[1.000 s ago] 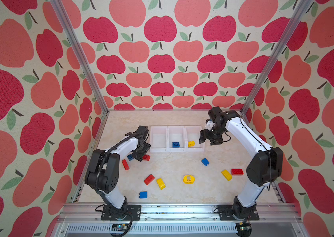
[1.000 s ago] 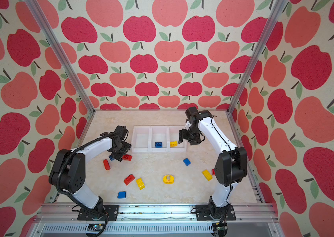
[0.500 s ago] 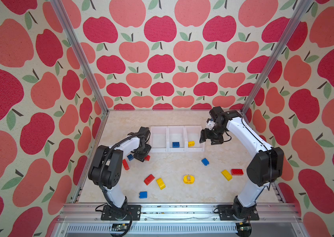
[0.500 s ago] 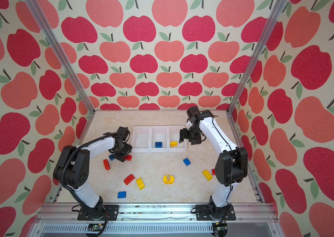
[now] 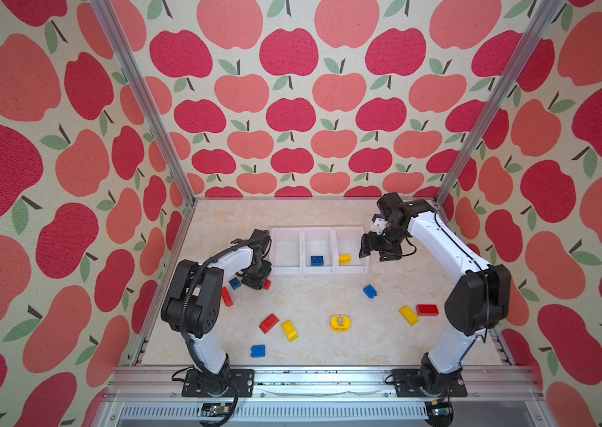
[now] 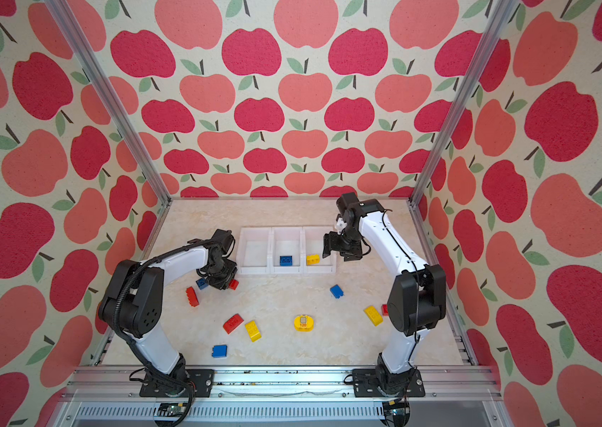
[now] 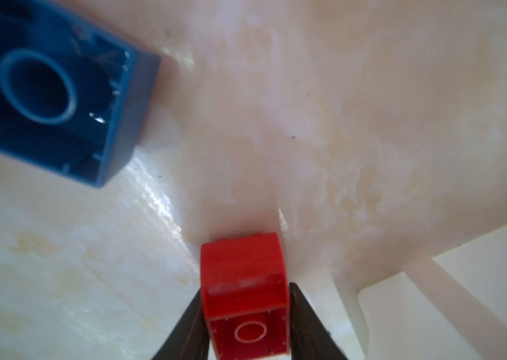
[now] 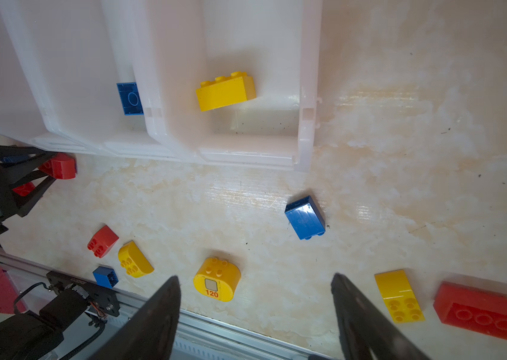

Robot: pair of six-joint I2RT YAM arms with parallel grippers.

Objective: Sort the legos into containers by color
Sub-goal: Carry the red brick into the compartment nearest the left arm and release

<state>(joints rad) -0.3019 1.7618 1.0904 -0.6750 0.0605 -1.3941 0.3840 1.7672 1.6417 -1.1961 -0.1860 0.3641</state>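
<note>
My left gripper (image 7: 246,288) is shut on a small red lego (image 7: 242,274) low over the table, just in front of the leftmost of the three white containers (image 5: 285,270). A blue lego (image 7: 52,93) lies close beside it. In both top views the middle container holds a blue lego (image 5: 316,260) and the right one a yellow lego (image 5: 345,259). My right gripper (image 8: 255,279) hangs open and empty above the right container's outer edge (image 6: 330,258).
Loose legos lie on the table: red (image 5: 226,296), red (image 5: 269,323), yellow (image 5: 289,330), blue (image 5: 258,351), the yellow "120" piece (image 5: 340,322), blue (image 5: 370,291), yellow (image 5: 408,315), red (image 5: 427,309). A metal rail (image 5: 310,373) runs along the front edge.
My left gripper has come down and its jaws have closed onto the small red lego. The right arm has barely moved and stays open.
</note>
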